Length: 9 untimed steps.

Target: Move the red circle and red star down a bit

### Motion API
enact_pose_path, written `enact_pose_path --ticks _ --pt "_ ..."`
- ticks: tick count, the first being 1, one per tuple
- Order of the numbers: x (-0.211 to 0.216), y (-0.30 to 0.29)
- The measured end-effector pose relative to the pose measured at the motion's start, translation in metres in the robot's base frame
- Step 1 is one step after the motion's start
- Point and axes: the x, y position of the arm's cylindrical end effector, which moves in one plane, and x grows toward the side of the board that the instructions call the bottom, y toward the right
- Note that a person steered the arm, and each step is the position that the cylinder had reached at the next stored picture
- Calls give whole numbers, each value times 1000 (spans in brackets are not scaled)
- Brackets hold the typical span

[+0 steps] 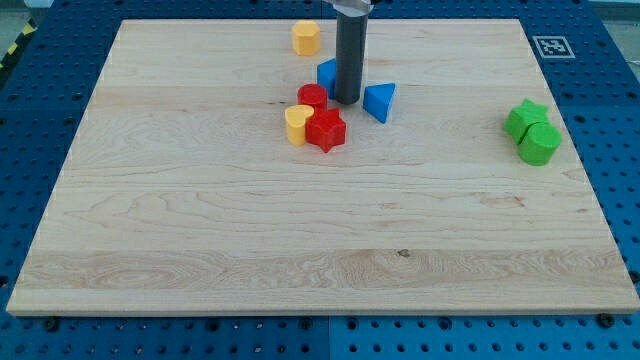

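Two red (312,97), yellow (306,37), blue (379,101), green (526,116) blocks each.

Table (200,250): pale wood, resting on a blue perforated surface (40,120).

My tip (346,102): dark rod set down near the middle of the table's top edge, just right of the red circle (312,97), between the blue block (327,73) and the blue triangle (380,101).

Red star (326,130): directly below the red circle, touching it.

Yellow heart (297,124): touching the red star's left side.

Yellow block (306,37): alone at the top edge.

Green star (525,117) and green block (540,144): touching, near the right edge.

Marker tag (549,46): just beyond the table's top right corner.
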Motion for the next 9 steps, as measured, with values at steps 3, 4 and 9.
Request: enact_pose_path --ticks 3,4,9 --pt "-17 -66" --pt "-34 -98" --pt "0 -91"
